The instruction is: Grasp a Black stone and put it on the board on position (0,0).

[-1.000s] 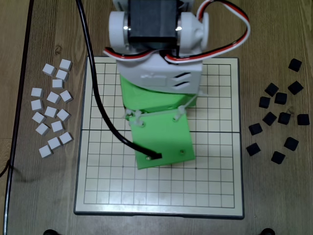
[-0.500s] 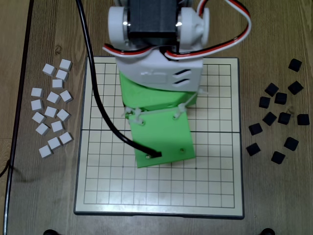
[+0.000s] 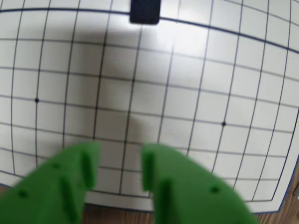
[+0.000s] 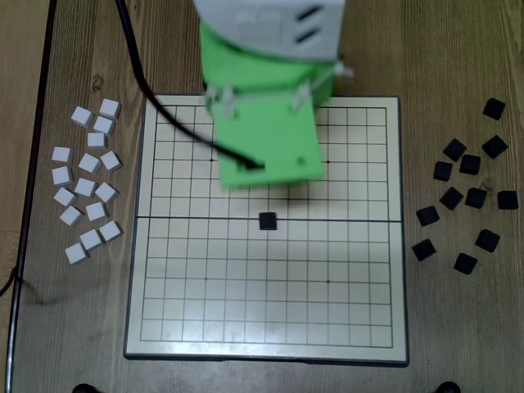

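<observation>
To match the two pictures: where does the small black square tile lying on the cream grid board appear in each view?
Wrist view: the small black square tile sits at the top edge, on the dark seam.
Overhead view: the tile lies at the board's centre.
Shared landmark: the dark horizontal seam under it.

no readable text, labels, brands or numbers, the board [image 4: 164,327] bears only grid lines and dots

I see white tiles [image 4: 86,182] scattered near the table's [image 4: 458,49] left edge, and a dark strip [image 4: 29,205] running down that same edge.
</observation>
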Robot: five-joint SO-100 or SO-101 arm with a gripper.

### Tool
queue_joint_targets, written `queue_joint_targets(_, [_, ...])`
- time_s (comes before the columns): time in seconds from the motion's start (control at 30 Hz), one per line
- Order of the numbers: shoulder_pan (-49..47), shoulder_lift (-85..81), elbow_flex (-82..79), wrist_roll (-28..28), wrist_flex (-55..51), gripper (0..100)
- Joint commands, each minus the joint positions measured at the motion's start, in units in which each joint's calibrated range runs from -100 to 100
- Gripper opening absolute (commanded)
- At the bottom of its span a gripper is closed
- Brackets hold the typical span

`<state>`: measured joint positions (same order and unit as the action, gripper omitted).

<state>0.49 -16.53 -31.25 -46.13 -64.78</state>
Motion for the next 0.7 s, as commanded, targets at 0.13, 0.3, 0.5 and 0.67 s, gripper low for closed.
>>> queue_joint_targets(0.13, [1.6, -25.3, -19.0, -1.4, -0.7, 7])
queue_joint_targets(0.3, [1.1, -37.3, -32.0, -2.3, -0.3, 7])
queue_joint_targets(0.5, [1.0, -46.8, -44.1, -2.3, 0.3, 6])
queue_joint_targets(0.67, [0.5, -55.2, -54.4, -2.4, 2.5, 6])
